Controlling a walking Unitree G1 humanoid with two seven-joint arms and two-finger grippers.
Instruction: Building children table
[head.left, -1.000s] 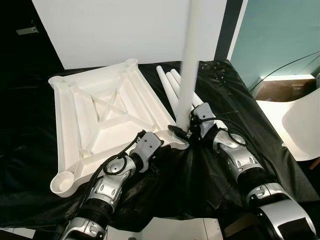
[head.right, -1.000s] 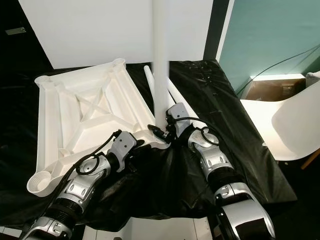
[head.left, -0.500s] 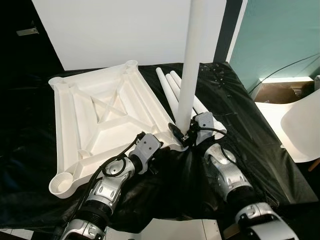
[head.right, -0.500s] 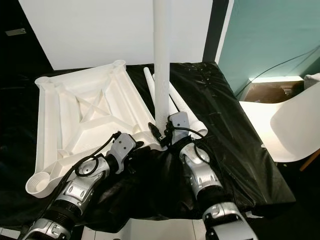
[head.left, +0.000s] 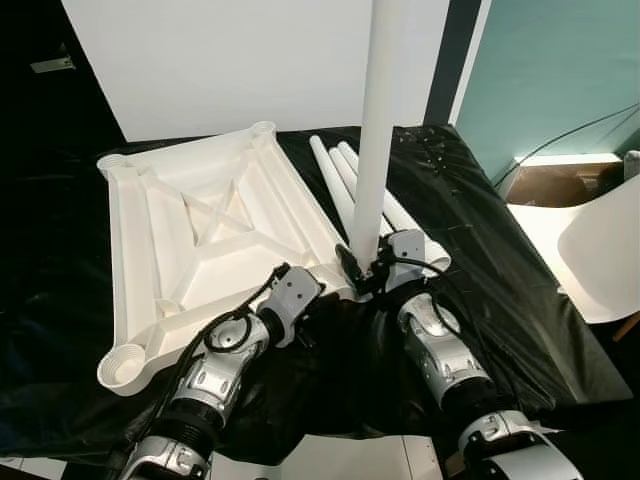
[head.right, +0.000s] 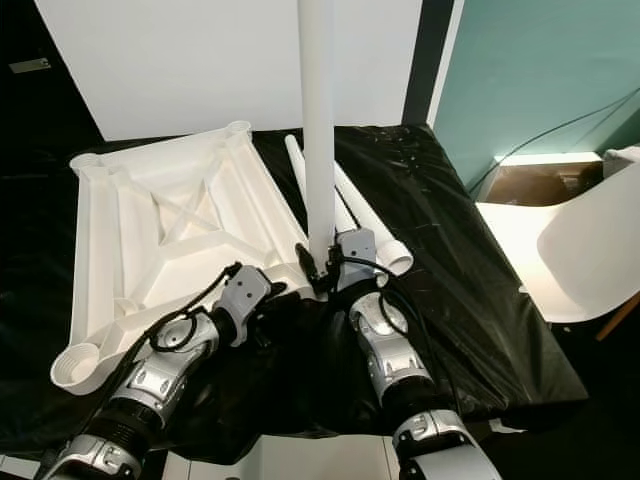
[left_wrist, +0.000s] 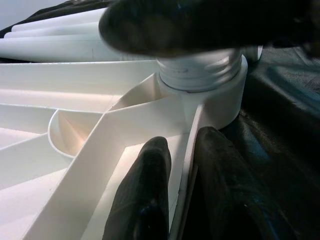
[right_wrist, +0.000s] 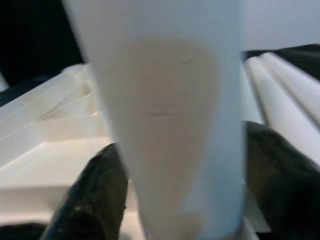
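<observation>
Nearest the robot, the left gripper (left_wrist: 175, 190) pinched the near edge of the upturned white tabletop (head.left: 200, 220) on a black sheet (head.left: 480, 260), the right gripper (head.left: 365, 272) clasped an upright white leg (head.left: 375, 130) seated in its corner socket (left_wrist: 220, 95), and spare legs (head.left: 335, 170) lay beyond.

Both head views are sharp and evenly lit from above; the white plastic tabletop frame (head.left: 210, 240) reads bright against the crinkled black sheet (head.left: 500, 300), which shows small glints. In the wrist views, close black fingers (left_wrist: 145, 200) and the white tube leg (right_wrist: 165, 125) are blurred.
</observation>
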